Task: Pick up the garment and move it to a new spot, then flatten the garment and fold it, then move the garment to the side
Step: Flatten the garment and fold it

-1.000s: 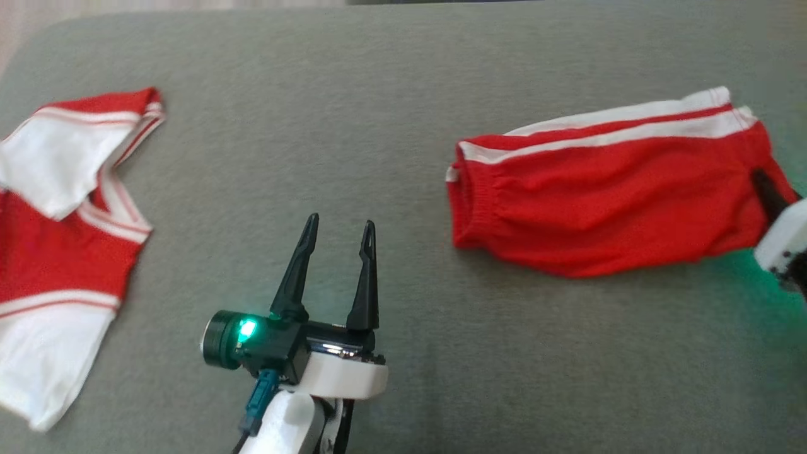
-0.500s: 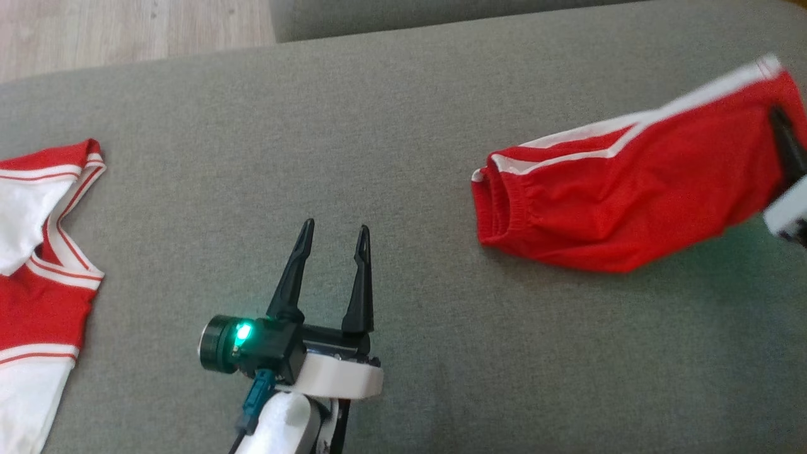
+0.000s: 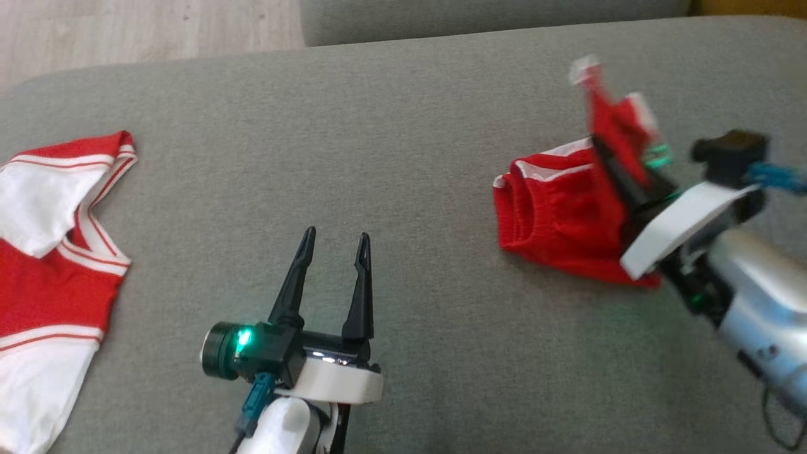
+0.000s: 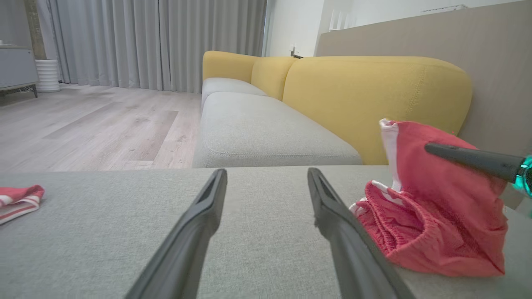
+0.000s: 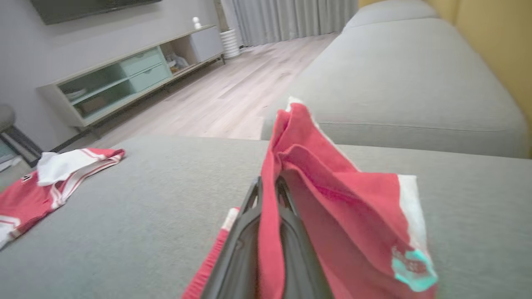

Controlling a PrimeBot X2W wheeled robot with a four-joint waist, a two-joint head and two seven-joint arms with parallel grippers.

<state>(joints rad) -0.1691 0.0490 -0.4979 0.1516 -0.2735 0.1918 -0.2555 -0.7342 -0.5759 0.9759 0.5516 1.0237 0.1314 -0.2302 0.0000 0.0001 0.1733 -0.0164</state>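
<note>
The right gripper point(image 5: 268, 185) pinches one end of the red fabric shorts with white side stripes point(image 3: 555, 214), holding it up while the waistband end lies on the grey woven sofa cushion point(image 3: 403, 126) to that gripper's left, and the left gripper point(image 3: 334, 236) hovers spread and empty mid-cushion.

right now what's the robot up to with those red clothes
The right pincer is shut on one end of the red shorts and holds that end raised, while the waistband end rests on the grey cushion. The left pincer is open, holds nothing, and sits apart from the shorts. A red and white shirt lies spread out at the robot's far left, with no pincer on it.
</note>
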